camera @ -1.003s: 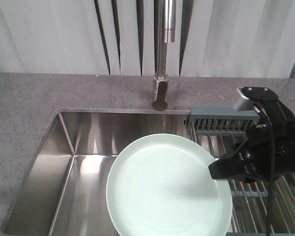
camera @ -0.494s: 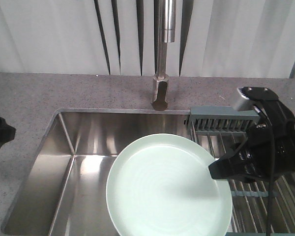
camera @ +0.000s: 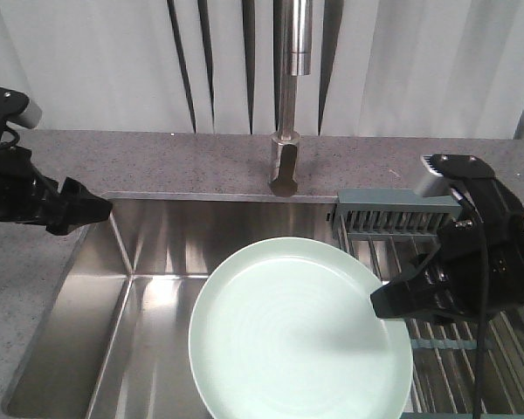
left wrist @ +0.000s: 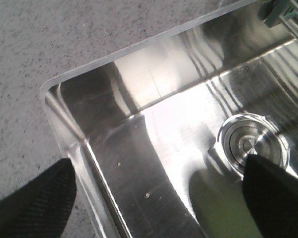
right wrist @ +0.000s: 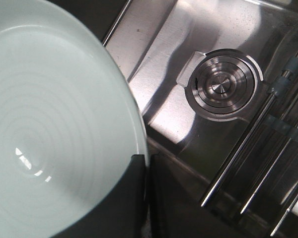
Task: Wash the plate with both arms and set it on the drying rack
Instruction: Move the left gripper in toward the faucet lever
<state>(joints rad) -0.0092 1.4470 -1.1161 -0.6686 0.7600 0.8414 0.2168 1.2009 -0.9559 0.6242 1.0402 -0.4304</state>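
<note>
The pale mint-green plate [camera: 297,336] hangs over the steel sink, held tilted by its right rim. My right gripper [camera: 382,305] is shut on that rim; in the right wrist view the plate [right wrist: 54,124] fills the left side and the two black fingers [right wrist: 134,198] pinch its edge. My left gripper [camera: 100,208] hovers over the sink's far-left corner, well clear of the plate. In the left wrist view its fingertips [left wrist: 39,198] stand wide apart with only the sink floor between them, so it is open. The drying rack [camera: 402,227] lies under my right arm.
The tall steel faucet [camera: 288,96] rises behind the sink's middle. The sink basin [camera: 140,288] has a round drain [left wrist: 251,141] in its floor. Grey speckled countertop [camera: 70,157] surrounds the sink, with white curtains behind.
My left arm has come into the front view from the left and moved to the sink's far-left corner. The plate and my right gripper have stayed still.
</note>
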